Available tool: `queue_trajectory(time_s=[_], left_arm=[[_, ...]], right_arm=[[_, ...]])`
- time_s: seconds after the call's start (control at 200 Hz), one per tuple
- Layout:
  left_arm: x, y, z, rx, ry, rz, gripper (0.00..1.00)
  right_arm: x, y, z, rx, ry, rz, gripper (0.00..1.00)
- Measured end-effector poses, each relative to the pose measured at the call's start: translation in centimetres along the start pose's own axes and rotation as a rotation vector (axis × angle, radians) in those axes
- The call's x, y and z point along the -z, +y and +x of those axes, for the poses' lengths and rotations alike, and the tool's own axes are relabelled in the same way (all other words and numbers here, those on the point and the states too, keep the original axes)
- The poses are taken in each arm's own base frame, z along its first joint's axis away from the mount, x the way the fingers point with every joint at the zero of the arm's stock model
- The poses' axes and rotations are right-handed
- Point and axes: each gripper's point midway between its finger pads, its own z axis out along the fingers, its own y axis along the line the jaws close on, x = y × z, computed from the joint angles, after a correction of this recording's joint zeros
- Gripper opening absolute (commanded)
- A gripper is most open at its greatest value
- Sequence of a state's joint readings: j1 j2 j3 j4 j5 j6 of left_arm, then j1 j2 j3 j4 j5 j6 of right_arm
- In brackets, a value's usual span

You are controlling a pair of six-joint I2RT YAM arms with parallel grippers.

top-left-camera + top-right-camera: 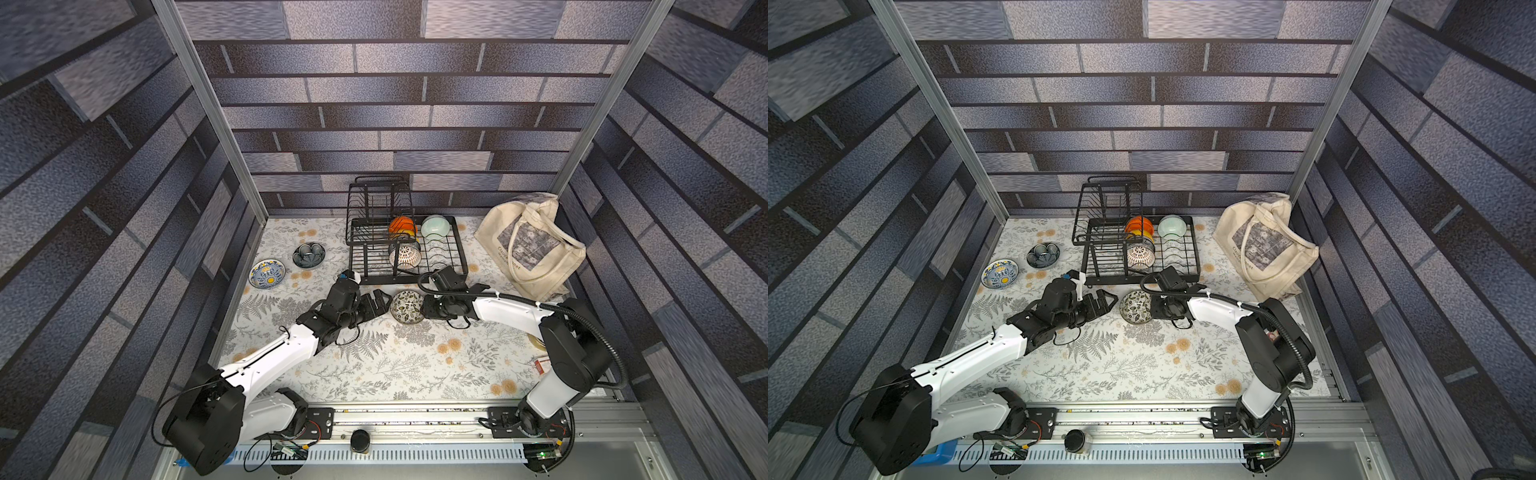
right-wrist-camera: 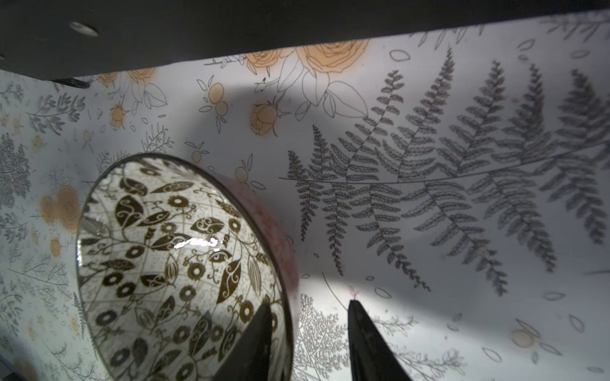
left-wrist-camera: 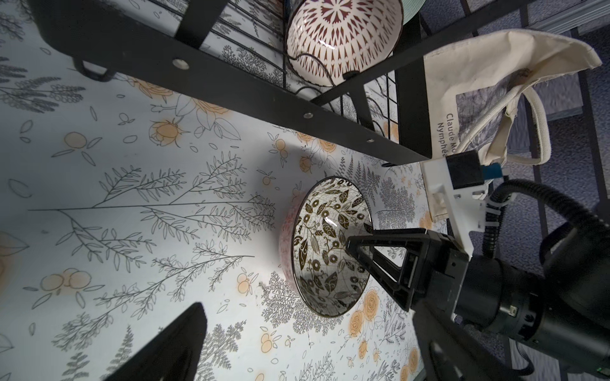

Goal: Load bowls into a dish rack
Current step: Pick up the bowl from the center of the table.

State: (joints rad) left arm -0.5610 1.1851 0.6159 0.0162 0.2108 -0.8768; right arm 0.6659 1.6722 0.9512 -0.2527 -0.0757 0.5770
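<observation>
The dark leafy-patterned bowl stands upright on the floral table in front of the black dish rack. My right gripper straddles its near rim: one finger is inside the bowl, the other outside with a gap to the wall. My left gripper hangs open just left of the bowl, apart from it. In the rack lean an orange bowl, a pale bowl and a white lattice bowl. A dark blue-grey bowl and a blue-yellow bowl sit at the left.
A cream tote bag slumps at the back right, beside the rack. The rack's front bar runs close behind the leafy bowl. Patterned walls enclose the table on three sides.
</observation>
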Motion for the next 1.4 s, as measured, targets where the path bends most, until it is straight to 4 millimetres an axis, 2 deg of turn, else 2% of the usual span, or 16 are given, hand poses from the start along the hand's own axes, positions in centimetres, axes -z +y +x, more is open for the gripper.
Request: queue_trajectory(time_s=[0.19,0.306,0.366,0.481,0.651,0.757,0.837,0.977,1.092,1.167,1.283,1.398], left_arm=[[-1.0,0.5,0.8,0.003,0.029,-0.018,1.00],[-1.8,0.1,2.2,-0.021,0.068,-0.030,1.00],[-2.3,-0.4,2.8,-0.041,0.085,-0.039,1.00],[-3.2,-2.0,3.4,-0.086,0.098,-0.044,0.99],[-4.2,-4.6,3.1,-0.138,0.077,-0.040,0.95],[-4.6,-5.1,2.7,-0.151,0.064,-0.049,0.86],[-4.9,-5.7,2.2,-0.160,0.048,-0.051,0.77],[-4.8,-6.8,1.4,-0.183,0.010,-0.059,0.63],[-5.3,-7.8,1.3,-0.219,-0.002,-0.062,0.46],[-5.6,-8.3,1.5,-0.237,-0.006,-0.069,0.38],[-6.0,-8.6,1.7,-0.259,-0.007,-0.077,0.25],[-6.2,-8.5,1.3,-0.263,-0.032,-0.098,0.15]], right_arm=[[-0.3,0.0,-0.4,-0.001,-0.014,0.010,0.08],[0.0,-0.3,-0.8,0.007,-0.034,0.032,0.00],[0.4,-0.6,-1.0,0.012,-0.048,0.049,0.00],[2.4,-0.7,-2.1,0.023,-0.115,0.070,0.00],[6.9,0.0,-4.3,0.031,-0.260,0.061,0.00],[8.9,0.3,-5.0,0.030,-0.319,0.052,0.00],[9.6,0.2,-5.1,0.029,-0.340,0.054,0.00],[9.9,-0.2,-4.5,0.021,-0.335,0.061,0.00],[10.1,-0.2,-4.2,0.018,-0.337,0.061,0.00],[10.2,0.0,-4.1,0.013,-0.340,0.055,0.00],[10.5,0.0,-4.2,-0.002,-0.350,0.052,0.00],[10.6,-0.2,-4.1,-0.013,-0.348,0.059,0.06]])
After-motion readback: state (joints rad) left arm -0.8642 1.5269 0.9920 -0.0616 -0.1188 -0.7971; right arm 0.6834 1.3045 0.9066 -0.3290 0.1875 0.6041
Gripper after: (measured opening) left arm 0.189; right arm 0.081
